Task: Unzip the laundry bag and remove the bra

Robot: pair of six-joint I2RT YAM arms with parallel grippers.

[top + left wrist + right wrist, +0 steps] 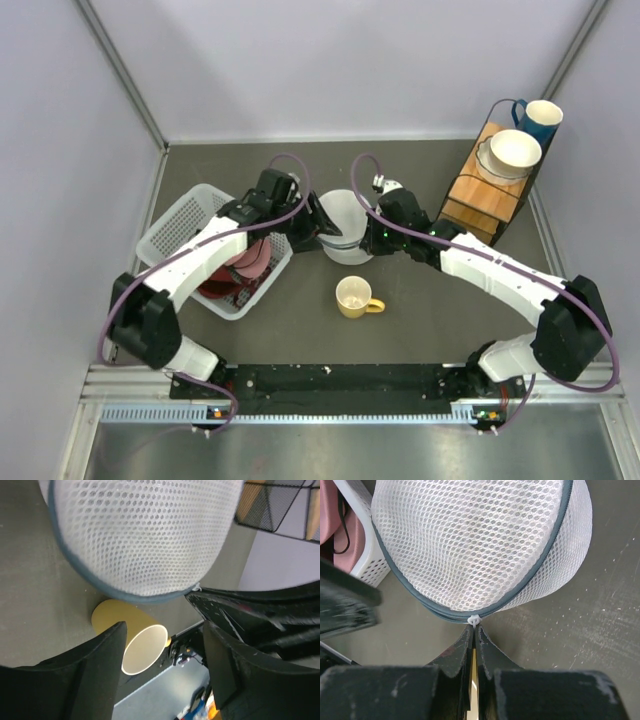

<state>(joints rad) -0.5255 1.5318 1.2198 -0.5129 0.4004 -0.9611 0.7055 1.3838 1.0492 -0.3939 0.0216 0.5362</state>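
The laundry bag [345,222], a white mesh pod with a dark grey zipper band, sits mid-table [480,545]. My right gripper [475,629] is at its right near side, shut on the small white zipper pull [476,620] at the bag's seam. My left gripper [162,652] stands open just left of the bag [145,535], with nothing between its fingers [107,652]. In the top view the left gripper [312,226] and right gripper [370,238] flank the bag. The bra does not show through the mesh.
A yellow mug [355,297] stands in front of the bag. A white lattice basket [190,225] at the left holds a pink garment [250,262]. At the back right, a wooden rack [480,195] carries a white bowl [515,152] and a blue mug [540,118].
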